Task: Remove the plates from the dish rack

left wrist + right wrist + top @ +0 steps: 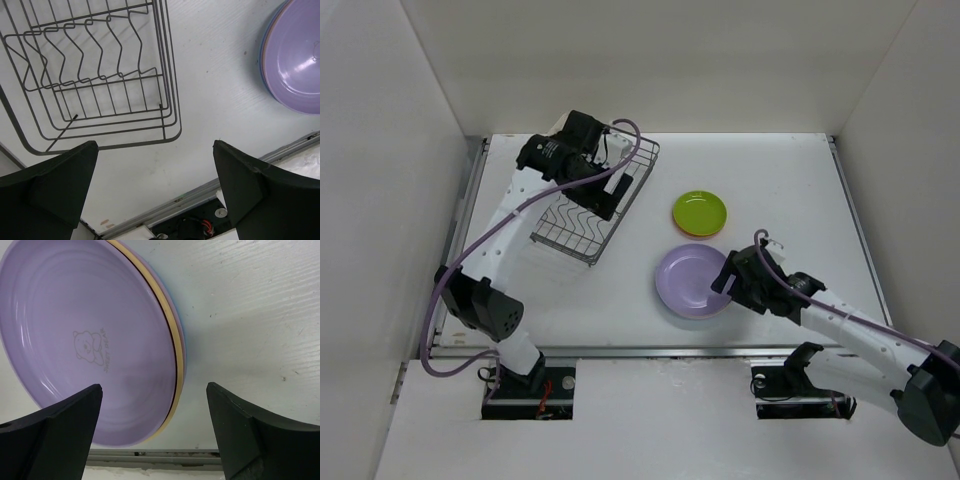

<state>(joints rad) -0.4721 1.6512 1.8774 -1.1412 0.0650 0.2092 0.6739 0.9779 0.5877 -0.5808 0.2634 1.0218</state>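
Stacked on the tabletop (790, 190), the plates were found in two piles, well apart from the dish rack (582, 222). The lavender plate (85, 340) was laid on top of the big pile, and a small bear was drawn on it. Under it the rim of the cream-yellow plate (169, 320) could be seen, and the thin edge of the blue plate (261, 50) was seen under that. The lime-green plate (699, 210) was set on the orange plate (690, 236), just beside the big pile. No plate could be seen between the wavy wires of the rack.

The right tool (154, 390) was held spread wide, low over the near rim of the lavender plate, and nothing was pinched in it. The left tool (155, 160) was spread wide too, with nothing held in it, and was hung above the rack.

The unloading was judged to be all but done. The step in hand was taken to be the letting go of the last plate. For the next move, it was thought that the right tool should be lifted straight up, so that the pile is not bumped, and that both arms should be pulled back.
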